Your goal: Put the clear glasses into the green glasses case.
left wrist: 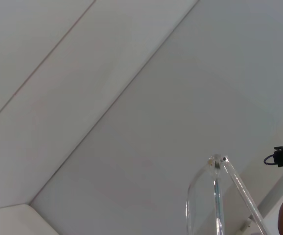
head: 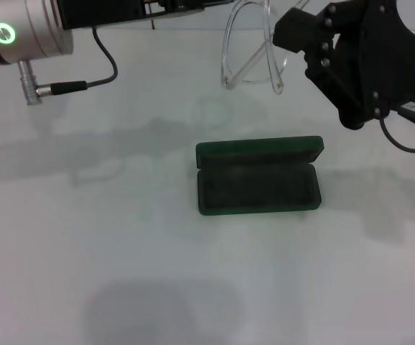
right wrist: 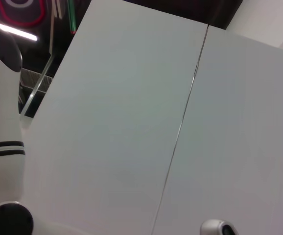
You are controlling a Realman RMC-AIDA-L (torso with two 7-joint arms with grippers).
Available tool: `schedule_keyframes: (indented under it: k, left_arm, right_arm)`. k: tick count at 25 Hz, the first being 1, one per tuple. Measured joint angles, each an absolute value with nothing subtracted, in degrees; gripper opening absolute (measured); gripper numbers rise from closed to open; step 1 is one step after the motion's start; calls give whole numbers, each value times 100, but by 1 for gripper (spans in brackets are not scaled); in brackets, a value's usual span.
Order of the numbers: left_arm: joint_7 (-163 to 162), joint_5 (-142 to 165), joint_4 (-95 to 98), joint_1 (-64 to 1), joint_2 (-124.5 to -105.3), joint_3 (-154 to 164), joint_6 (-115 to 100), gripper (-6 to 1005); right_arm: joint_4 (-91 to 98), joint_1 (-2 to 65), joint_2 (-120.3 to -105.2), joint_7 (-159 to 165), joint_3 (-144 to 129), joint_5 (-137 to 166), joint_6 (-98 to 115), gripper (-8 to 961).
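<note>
Your green glasses case lies open on the white table, lid toward the far side, with bare tabletop all round it. The clear glasses hang in the air beyond it, arms pointing down, against the right gripper; you cannot tell its finger state. The left gripper is near the top edge, fingers unseen.

Hidden / cut off

Clear glasses: top cut by head view's upper edge, one lens partly behind right gripper; its fingertips can't be made out. Left gripper mostly out of frame, fingers unseen
</note>
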State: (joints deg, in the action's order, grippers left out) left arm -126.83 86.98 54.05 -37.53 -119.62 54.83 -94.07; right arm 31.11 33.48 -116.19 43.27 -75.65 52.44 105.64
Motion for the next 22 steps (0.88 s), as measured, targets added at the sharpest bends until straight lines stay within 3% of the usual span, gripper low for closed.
schedule_keyframes:
  k: [22]
  left_arm:
    - [-12682,8735,5396,-3805,-11957,5489,-9403,74]
  right_arm:
    - [2860,3360,-11619,3956,-7594,4867,10318,7]
